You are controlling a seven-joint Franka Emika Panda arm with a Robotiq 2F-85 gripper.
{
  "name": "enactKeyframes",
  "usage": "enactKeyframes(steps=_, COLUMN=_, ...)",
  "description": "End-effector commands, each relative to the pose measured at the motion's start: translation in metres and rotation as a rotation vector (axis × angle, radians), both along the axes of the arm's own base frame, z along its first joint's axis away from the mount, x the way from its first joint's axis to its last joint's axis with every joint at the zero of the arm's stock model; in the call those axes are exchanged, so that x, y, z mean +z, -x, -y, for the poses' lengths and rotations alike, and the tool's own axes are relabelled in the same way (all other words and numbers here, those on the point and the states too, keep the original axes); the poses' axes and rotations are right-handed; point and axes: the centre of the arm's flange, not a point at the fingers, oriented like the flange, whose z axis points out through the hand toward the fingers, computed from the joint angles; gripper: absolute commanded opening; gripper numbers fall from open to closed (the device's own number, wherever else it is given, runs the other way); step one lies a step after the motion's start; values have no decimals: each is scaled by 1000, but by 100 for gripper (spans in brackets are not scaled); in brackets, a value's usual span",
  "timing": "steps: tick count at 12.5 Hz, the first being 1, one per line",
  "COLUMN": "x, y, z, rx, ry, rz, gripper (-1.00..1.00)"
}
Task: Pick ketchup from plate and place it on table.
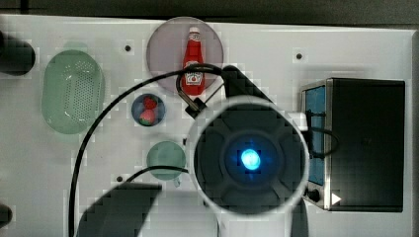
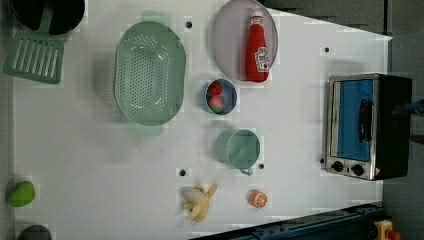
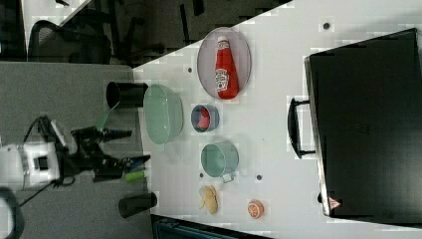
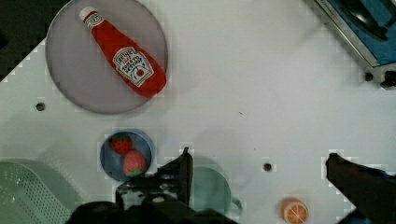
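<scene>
— Lying flat on the plate, the ketchup points its cap at the table's far edge in the left view.
— And the gripper?
— High above the table, fingers spread wide, holding nothing.
— Anything nearby?
— A blue bowl of strawberries sits just beside the plate; a green cup stands beyond it.
</scene>
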Motion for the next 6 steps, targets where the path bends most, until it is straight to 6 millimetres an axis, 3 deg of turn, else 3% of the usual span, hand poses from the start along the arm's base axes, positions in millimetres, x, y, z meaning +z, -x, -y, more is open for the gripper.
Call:
enactKeyframes(steps=1, x=-75, y=-32, z=-5, rx=-39, ry=-15, rz=-102, gripper=100)
enactKeyframes(steps=6, x=-162, y=-84, z=-29, rx=23, ry=-37, rz=-59, gripper=100)
